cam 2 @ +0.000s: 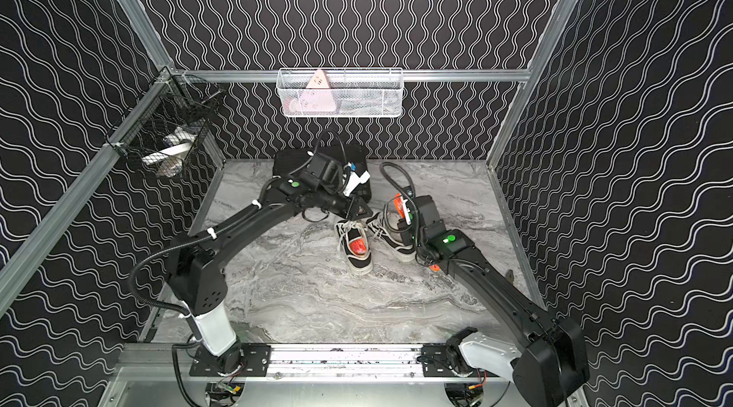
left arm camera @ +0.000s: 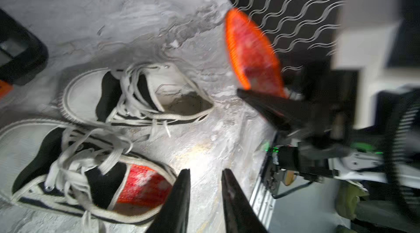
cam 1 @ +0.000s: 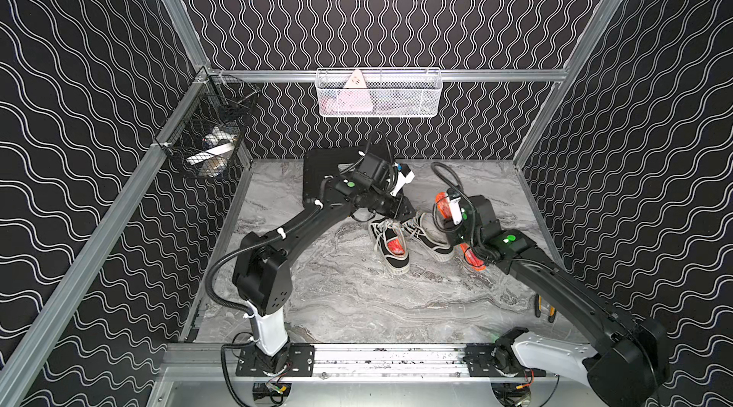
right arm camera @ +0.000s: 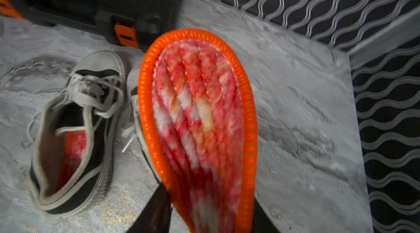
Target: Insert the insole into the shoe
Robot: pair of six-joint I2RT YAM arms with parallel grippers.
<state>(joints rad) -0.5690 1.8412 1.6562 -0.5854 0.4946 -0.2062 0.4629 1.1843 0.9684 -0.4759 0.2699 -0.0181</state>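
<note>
On the table (cam 1: 357, 298): two black-and-white shoes are lying side by side with toes away from the arm bases, and a black case (cam 1: 321, 171) is sitting behind them.
Filled shoe (left arm camera: 68, 163): it is lying nearer the left arm, with a second insole (left arm camera: 143, 186) showing red in its heel opening.
Empty shoe (left arm camera: 159, 93): it is lying just beside the filled shoe, on the right arm's side, with its laces loose and its opening showing bare lining.
Insole (right arm camera: 200, 118): it is hanging in the air, clear of the table, orange-rimmed and tilted. It is rising out from between the right jaws with its rounded end pointing away from them. It is sitting above and just beside the empty shoe and is not inside it. In the right wrist view it is hiding most of that shoe.
Right gripper (right arm camera: 209, 211): its jaws are pinching the insole, one on each side edge.
Left gripper (left arm camera: 204, 175): its jaws are standing slightly apart with only bare table between them. It is hovering just beside the filled shoe's heel and holding nothing.
</note>
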